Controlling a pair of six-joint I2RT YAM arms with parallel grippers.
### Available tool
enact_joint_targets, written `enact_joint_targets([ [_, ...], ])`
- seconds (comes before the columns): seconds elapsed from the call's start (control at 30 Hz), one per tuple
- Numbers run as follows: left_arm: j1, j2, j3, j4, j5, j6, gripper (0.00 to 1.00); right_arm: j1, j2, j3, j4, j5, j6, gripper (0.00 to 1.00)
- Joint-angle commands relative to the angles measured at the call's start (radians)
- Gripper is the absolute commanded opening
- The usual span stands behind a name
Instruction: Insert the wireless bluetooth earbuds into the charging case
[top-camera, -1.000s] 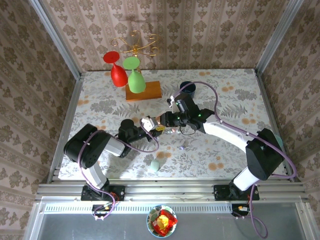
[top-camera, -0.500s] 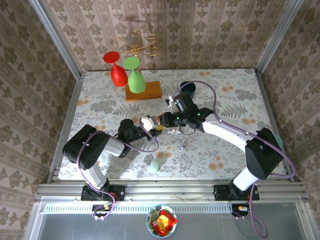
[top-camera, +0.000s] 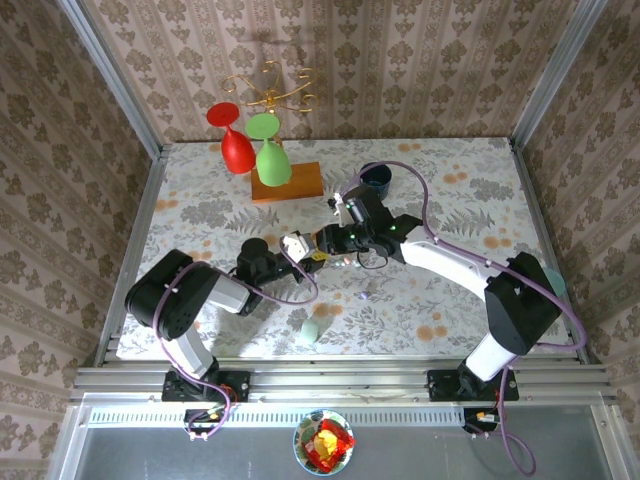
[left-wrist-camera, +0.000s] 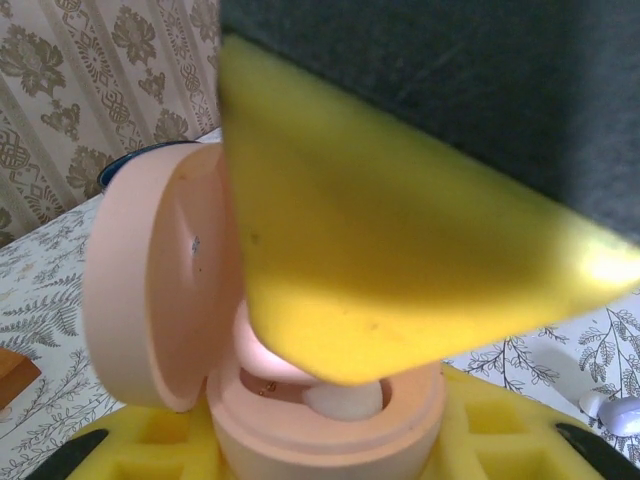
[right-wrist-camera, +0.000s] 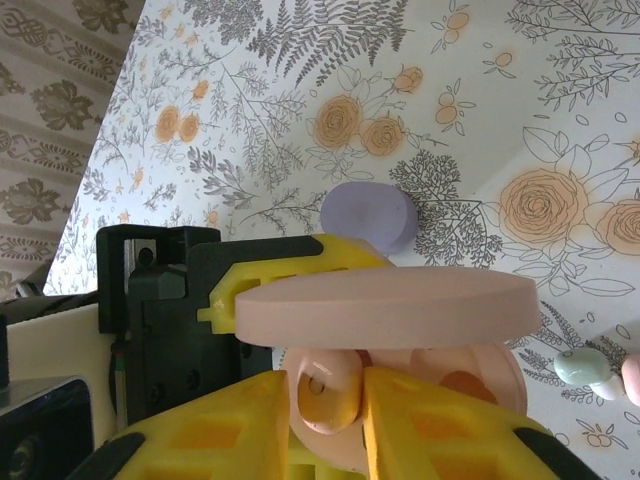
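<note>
My left gripper (top-camera: 303, 254) is shut on the base of a pink charging case (left-wrist-camera: 330, 425), whose lid (left-wrist-camera: 150, 290) stands open. My right gripper (top-camera: 326, 243) hangs directly over the case. Its yellow fingers (right-wrist-camera: 220, 430) sit close on either side of a pink earbud (right-wrist-camera: 330, 390) at the case's well, under the lid (right-wrist-camera: 385, 305). In the left wrist view a pale earbud (left-wrist-camera: 345, 400) rests in the well beneath a yellow finger (left-wrist-camera: 400, 260) of the right gripper.
A lilac case (right-wrist-camera: 368, 217) lies on the floral tablecloth just beyond; loose green (right-wrist-camera: 580, 367) and pink (right-wrist-camera: 632, 380) pieces lie to the right. A green case (top-camera: 311, 331) sits near the front edge. Red (top-camera: 237, 150) and green (top-camera: 272, 160) glasses, a wooden block (top-camera: 288, 182) and a dark cup (top-camera: 377, 178) stand at the back.
The right arm has barely moved over the case. The left arm has held still with the case.
</note>
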Motion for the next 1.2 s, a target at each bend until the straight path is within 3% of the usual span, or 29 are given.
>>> enact_joint_targets([
  [0.0, -0.007, -0.035, 0.02, 0.054, -0.005, 0.021, 0.34, 0.01, -0.033, -0.006, -0.032, 0.028, -0.003, 0.32],
  [0.23, -0.001, -0.043, 0.008, 0.054, -0.004, 0.027, 0.34, 0.0, -0.155, -0.11, 0.051, 0.085, -0.004, 0.47],
  [0.4, 0.016, -0.076, -0.023, 0.054, -0.003, 0.021, 0.34, -0.04, -0.276, -0.234, 0.093, 0.153, 0.016, 0.48],
  [0.5, 0.027, -0.096, -0.041, 0.054, 0.008, 0.008, 0.33, -0.081, -0.287, -0.291, 0.128, 0.123, 0.015, 0.5],
  [0.77, 0.016, -0.155, -0.083, 0.053, -0.03, 0.007, 0.31, -0.214, -0.098, -0.23, 0.058, -0.038, 0.025, 0.46],
  [1.17, 0.013, -0.172, -0.096, 0.054, -0.017, 0.004, 0.32, -0.223, 0.191, -0.008, -0.096, -0.128, -0.105, 0.41],
])
